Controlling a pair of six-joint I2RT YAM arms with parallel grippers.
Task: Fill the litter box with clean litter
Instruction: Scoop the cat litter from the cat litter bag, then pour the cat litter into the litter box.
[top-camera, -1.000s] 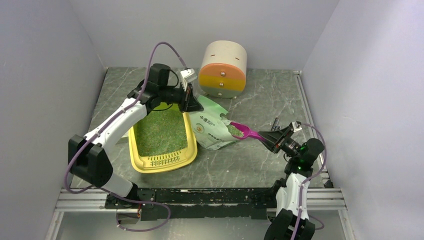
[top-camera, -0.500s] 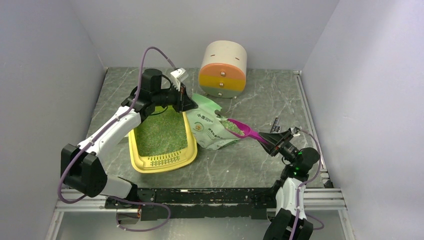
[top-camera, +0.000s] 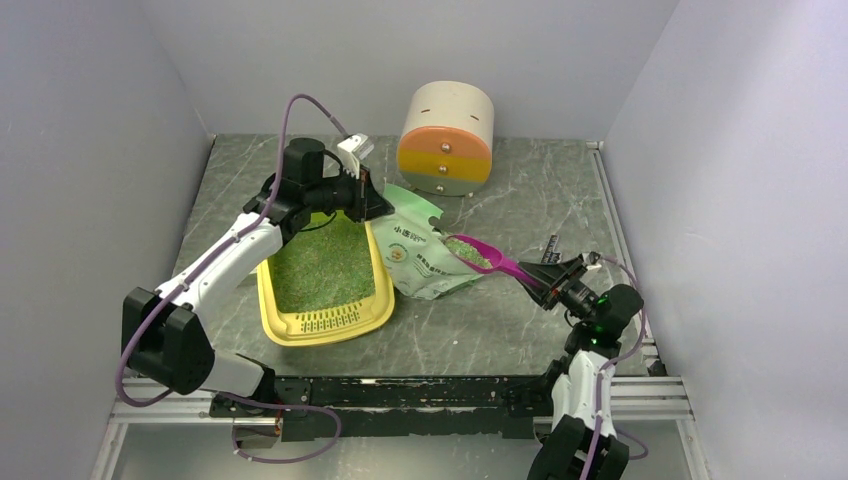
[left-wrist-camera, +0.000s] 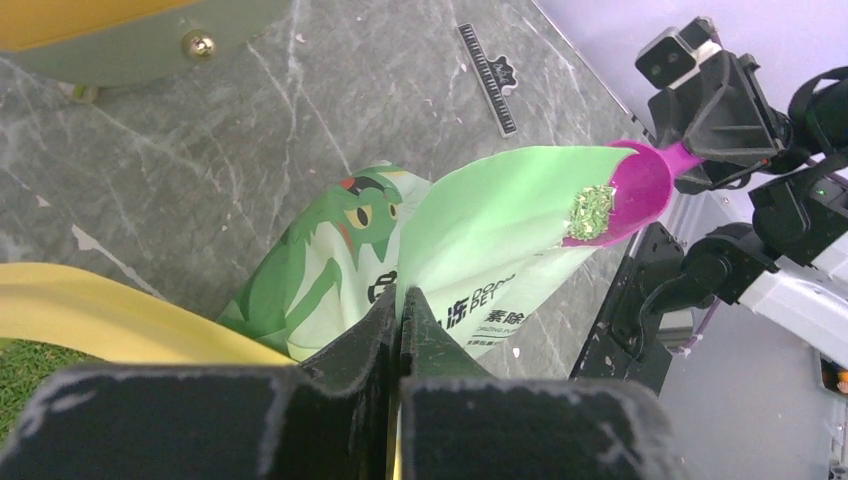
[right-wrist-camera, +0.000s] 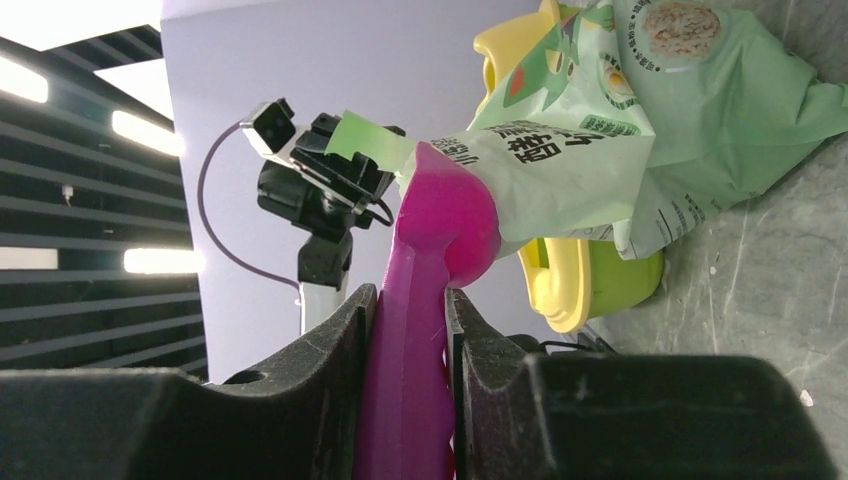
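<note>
Still at the bag's mouth, the right gripper's (top-camera: 546, 281) scoop (top-camera: 487, 261) holds litter (top-camera: 469, 252).

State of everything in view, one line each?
litter box: floor covered with clean litter
bag: open, flap pinched in the shut left gripper
scoop: loaded with litter, bowl at bag mouth, handle clamped by right gripper
drawer cabinet: drawers shut

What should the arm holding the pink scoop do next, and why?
Probably draw the scoop out of the bag, kept level, and swing it left over the litter box. The right gripper grips the scoop's handle, its bowl sits at the bag's mouth with litter in it, and the left gripper holds the bag's edge up.
</note>
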